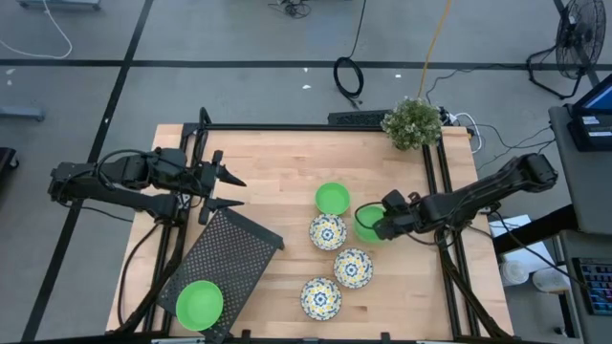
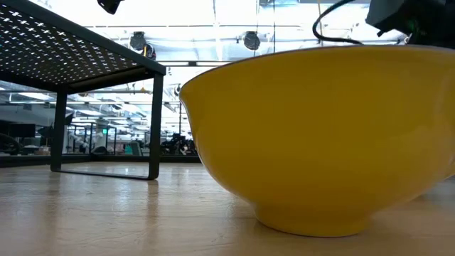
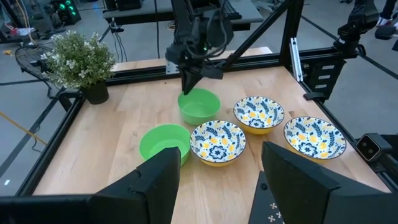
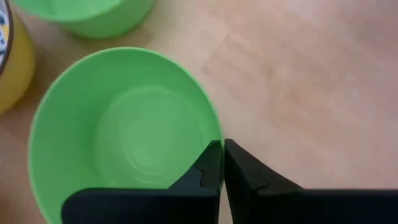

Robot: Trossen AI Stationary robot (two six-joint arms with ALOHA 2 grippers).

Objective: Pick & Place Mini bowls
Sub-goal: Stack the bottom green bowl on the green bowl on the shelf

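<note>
Two green mini bowls (image 1: 332, 198) (image 1: 366, 223) and three floral ones (image 1: 327, 231) (image 1: 353, 268) (image 1: 320, 297) stand mid-table. A third green bowl (image 1: 199, 304) sits on the black mesh tray (image 1: 229, 250). My right gripper (image 4: 222, 146) is shut on the green bowl (image 4: 124, 124) nearest the table's right edge. My left gripper (image 1: 228, 189) hangs open over the table's left side, above the tray's far end, with nothing between its fingers. My right gripper pinches the green bowl's rim (image 4: 214, 134) on the side toward the table's right edge, one finger inside the bowl and one outside. The fingers (image 3: 188, 79) slant down from the table's right. The bowl stays upright; whether it is off the wood I cannot tell.
A small potted plant (image 1: 413, 122) stands at the far right corner. The other green bowl (image 4: 93, 15) and a floral bowl (image 4: 9, 62) lie close beside the held one. The low view is filled by a floral bowl's yellow outside (image 2: 313, 135). Black frame rails (image 1: 445, 182) border the table.
</note>
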